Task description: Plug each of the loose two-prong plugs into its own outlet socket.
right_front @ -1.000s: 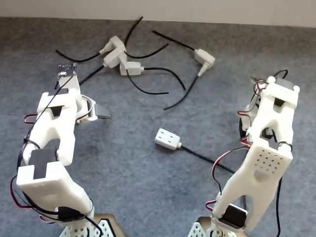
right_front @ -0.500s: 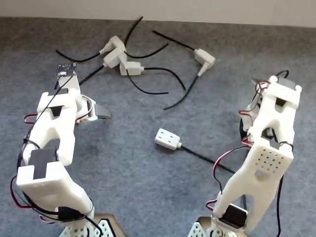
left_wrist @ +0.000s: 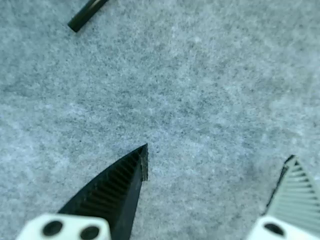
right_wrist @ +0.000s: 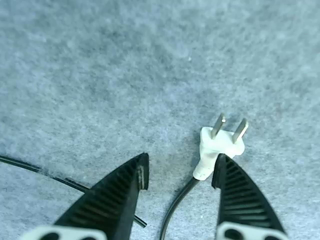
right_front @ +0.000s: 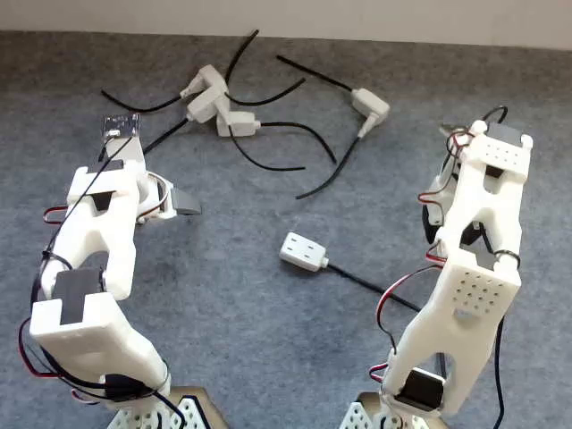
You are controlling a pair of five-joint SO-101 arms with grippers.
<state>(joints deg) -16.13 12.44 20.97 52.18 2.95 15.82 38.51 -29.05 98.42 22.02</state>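
Note:
The white outlet block (right_front: pixel 301 251) lies mid-table with its black cord running toward the near right. Three white plugs (right_front: pixel 214 105) lie bunched at the far left, and another plug (right_front: pixel 369 105) lies far centre-right. My left gripper (right_front: pixel 174 206) stands open over bare carpet, left of the block; in its wrist view the left gripper (left_wrist: pixel 218 153) holds nothing. My right gripper (right_wrist: pixel 182 159) is open just above the carpet. A white two-prong plug (right_wrist: pixel 222 145) lies beside one of its fingers (right_wrist: pixel 240 192), prongs pointing away, not gripped.
Grey carpet (right_front: pixel 268 340) covers the table. Loose black cords (right_front: pixel 295 143) curl between the plug cluster and the block. A black cord (right_wrist: pixel 50 175) passes near the right gripper's other finger. A cord end (left_wrist: pixel 87 12) lies beyond the left gripper.
The right arm has shifted toward the far side and slightly left. The left arm, the outlet block and the plugs have stayed put.

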